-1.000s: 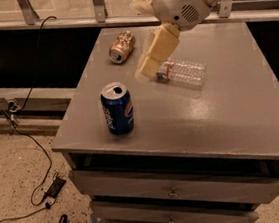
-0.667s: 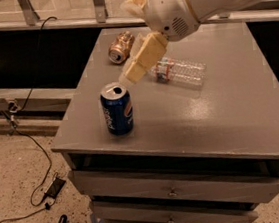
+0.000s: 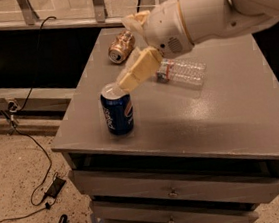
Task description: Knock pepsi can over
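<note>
1. The gripper (image 3: 123,54) of the robot's one arm has swung down and to the left in the past second. It now hangs just above the pepsi can (image 3: 118,115), after starting well behind and to the right of it.
2. Its two cream fingers stand apart and hold nothing. The lower finger (image 3: 137,72) slants down so that its tip meets, or all but meets, the rear rim of the pepsi can's silver top. Actual contact cannot be confirmed.
3. The pepsi can has not moved. It stands upright on the grey table (image 3: 221,119), logo facing the camera.
4. Two bystanders lie on their sides: a gold-brown can (image 3: 121,47) well behind the pepsi can, and a clear plastic bottle (image 3: 183,72) behind it and to the right.
5. The approach is still under way and the push itself has yet to begin. A sideways or forward sweep of the lower finger against the pepsi can's top should tip it.
6. There is open tabletop to the right of the pepsi can, while the table edges run close on its front and left.
</note>
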Robot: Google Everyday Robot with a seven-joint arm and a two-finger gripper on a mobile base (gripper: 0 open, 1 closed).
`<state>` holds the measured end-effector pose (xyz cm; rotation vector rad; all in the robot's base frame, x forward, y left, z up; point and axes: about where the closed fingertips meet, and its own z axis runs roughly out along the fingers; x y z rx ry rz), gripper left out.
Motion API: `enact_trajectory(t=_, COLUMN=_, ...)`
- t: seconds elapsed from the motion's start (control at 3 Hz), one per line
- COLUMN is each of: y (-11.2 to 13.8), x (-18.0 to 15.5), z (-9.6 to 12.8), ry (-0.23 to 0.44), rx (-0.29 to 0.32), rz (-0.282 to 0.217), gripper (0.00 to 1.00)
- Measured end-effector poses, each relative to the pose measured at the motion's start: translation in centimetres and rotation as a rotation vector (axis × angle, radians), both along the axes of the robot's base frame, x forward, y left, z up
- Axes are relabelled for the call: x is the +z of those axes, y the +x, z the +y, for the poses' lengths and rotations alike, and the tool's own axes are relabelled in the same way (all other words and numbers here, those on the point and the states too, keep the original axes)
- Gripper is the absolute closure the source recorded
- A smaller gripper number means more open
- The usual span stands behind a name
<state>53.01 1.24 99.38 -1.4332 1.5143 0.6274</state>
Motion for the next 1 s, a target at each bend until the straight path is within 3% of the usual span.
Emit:
enact_trajectory(t=0.33, y=-2.9, x=-3.0, z=1.1, ry=0.161, rx=-0.011, rz=0.093, gripper=0.00)
enact_trajectory(t=0.67, y=-5.1, x=-5.7, z=1.8, ry=0.312, rx=-0.041, rz=0.132, gripper=0.00)
enact_trajectory(t=1.0, y=-5.2, x=-7.2, z=2.5, ry=0.370, rx=-0.088, rz=0.103, gripper=0.00)
